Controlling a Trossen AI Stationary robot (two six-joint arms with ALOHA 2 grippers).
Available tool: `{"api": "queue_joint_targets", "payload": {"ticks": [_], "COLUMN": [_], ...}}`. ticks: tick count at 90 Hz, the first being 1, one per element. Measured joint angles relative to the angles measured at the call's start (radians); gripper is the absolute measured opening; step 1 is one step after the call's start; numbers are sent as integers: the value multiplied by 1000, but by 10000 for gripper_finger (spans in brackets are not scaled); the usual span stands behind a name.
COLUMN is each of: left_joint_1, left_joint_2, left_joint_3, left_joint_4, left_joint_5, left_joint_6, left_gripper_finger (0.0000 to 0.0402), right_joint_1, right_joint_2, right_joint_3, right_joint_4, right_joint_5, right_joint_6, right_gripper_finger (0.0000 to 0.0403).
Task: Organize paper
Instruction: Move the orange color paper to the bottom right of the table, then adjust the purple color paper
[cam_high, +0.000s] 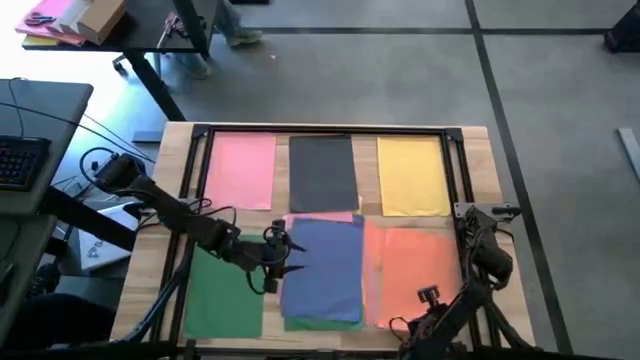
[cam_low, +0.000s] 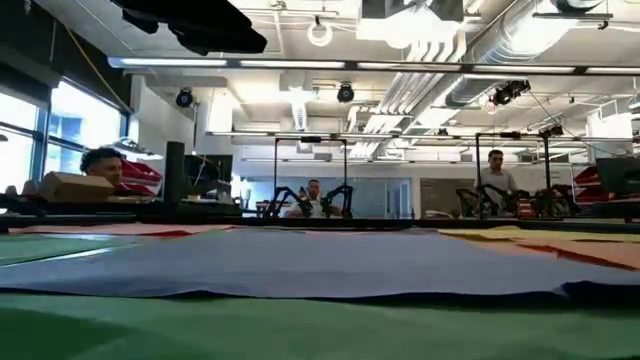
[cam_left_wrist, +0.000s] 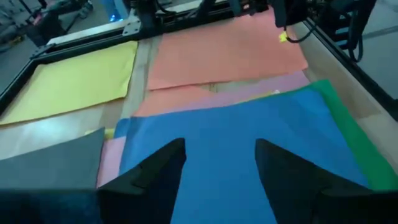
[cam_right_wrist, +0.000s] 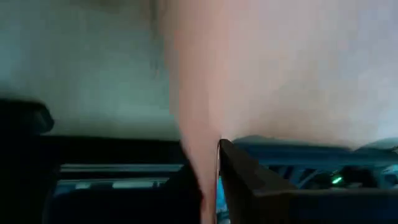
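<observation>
Wooden table (cam_high: 478, 160); left claw (cam_high: 283, 252) open at blue sheet's (cam_high: 325, 270) edge.

Paper (cam_high: 322, 272) flat on table, six colours, blue overlapping others

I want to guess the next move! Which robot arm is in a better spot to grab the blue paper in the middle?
Probably the left. The left gripper hangs open right at the blue sheet, which fills its wrist view. The right gripper sits at the orange sheet's front edge.
</observation>
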Motion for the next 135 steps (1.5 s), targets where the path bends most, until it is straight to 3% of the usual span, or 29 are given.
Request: {"api": "queue_joint_targets", "payload": {"ticks": [18, 35, 54, 67, 82, 89, 103, 117, 126, 135], "left_joint_1": [3, 3, 10, 9, -20, -51, -100, -100, -102, -103], "left_joint_2": [0, 0, -3, -4, -46, -66, -107, -83, -51, -16], "left_joint_3": [1, 1, 2, 7, 104, 139, 160, 157, 132, 82], "left_joint_4": [-15, -25, -46, -68, -102, -116, -184, -298, -334, -362], "left_joint_5": [0, 7, 84, 98, 326, 363, 290, 213, 138, 82], "left_joint_6": [1, 2, 6, -7, -45, 18, 83, -72, -212, -368], "left_gripper_finger": [186, 186, 186, 186, 186, 186, 186, 186, 186, 186], "right_joint_1": [6, 11, 41, 45, 15, -17, -80, -128, -154, -189], "right_joint_2": [-3, -67, -217, -267, -277, -277, -316, -444, -505, -533], "right_joint_3": [-1, -1, 0, 0, 0, 0, 0, -21, -63, -120], "right_joint_4": [0, 0, -2, -2, 1, 47, 112, 132, 251, 480], "right_joint_5": [-28, -154, -96, 68, 376, 503, 822, 1198, 1296, 1349], "right_joint_6": [47, 126, 362, 528, 775, 828, 820, 819, 715, 528], "right_gripper_finger": [101, 193, 257, 265, 258, 253, 247, 247, 248, 248]}}
